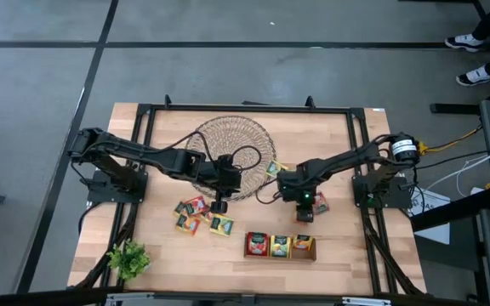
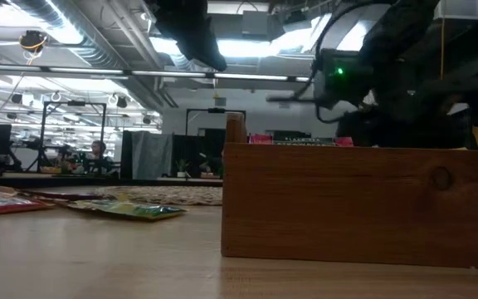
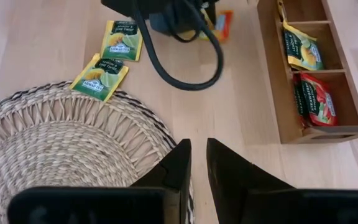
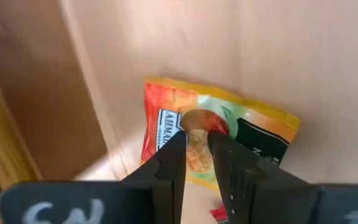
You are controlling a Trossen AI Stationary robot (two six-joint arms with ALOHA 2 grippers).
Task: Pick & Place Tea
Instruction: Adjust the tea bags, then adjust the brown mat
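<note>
Your right gripper (image 4: 196, 155) sits low over an orange tea sachet (image 4: 219, 134), glossy foil, flat, square-ish, lying on the pale wood-grain table (image 1: 347, 144) just beside the tray wall; fingers (image 4: 169, 158) nearly together with a thin slit between them, tips straddling the sachet's middle, and you cannot tell whether they actually pinch it. From above that gripper (image 1: 304, 209) is at about 4 o'clock of the round woven wicker dish (image 1: 245, 140), right beside the wooden tray (image 1: 279, 256). The tray is narrow, smooth brown wood, three square compartments, with sachets inside: red (image 3: 316, 102), yellow-green (image 3: 300, 50), and a third compartment whose content you can't make out well from the left wrist view. Your left gripper (image 1: 219, 206) hangs at the dish's 6 o'clock edge, fingers (image 3: 176, 165) close together with a narrow gap, nothing between them. A loose cluster of sachets (image 1: 196, 215) lies at 7 o'clock of the dish, roughly five, red, yellow and green, some overlapping, so the count is rough. Two yellow-green sachets (image 3: 110, 59) lie by the dish rim near the right arm, one overlapping the wicker edge. The wicker is coiled with an open radial weave. One small green plant (image 1: 128, 258) at the table's 7 o'clock corner.
</note>
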